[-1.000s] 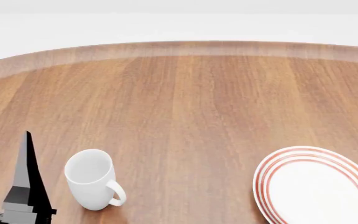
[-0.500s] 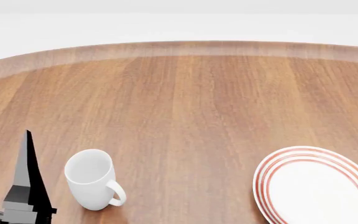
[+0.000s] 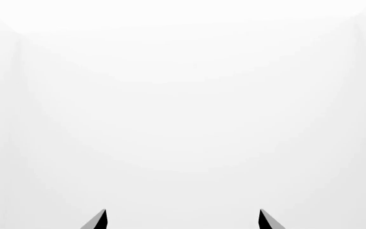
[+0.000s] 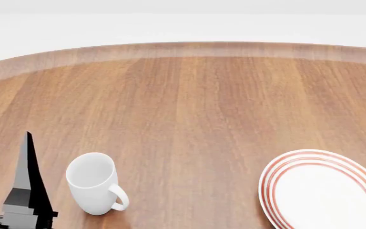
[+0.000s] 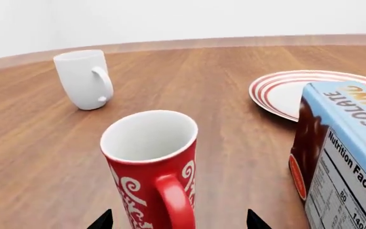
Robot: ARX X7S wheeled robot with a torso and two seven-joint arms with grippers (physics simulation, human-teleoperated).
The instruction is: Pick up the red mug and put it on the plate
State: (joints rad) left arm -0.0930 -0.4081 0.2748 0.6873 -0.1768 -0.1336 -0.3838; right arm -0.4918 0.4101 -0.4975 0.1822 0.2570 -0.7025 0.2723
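On the table's (image 4: 189, 114) left the left gripper (image 3: 183, 220) points at blank white with its tips wide apart and nothing between them, parked beside the white mug (image 4: 94, 183), seemingly just to stay out of the way. The red mug (image 5: 151, 167) stands upright, handle toward the right gripper (image 5: 178, 222), whose tips straddle it spread wide, apparently lined up for a grasp. To its right a chocolate box (image 5: 342, 157) crowds the mug and fronts the plate (image 5: 285, 93), so I'd lift high before crossing; beyond lies open wood.
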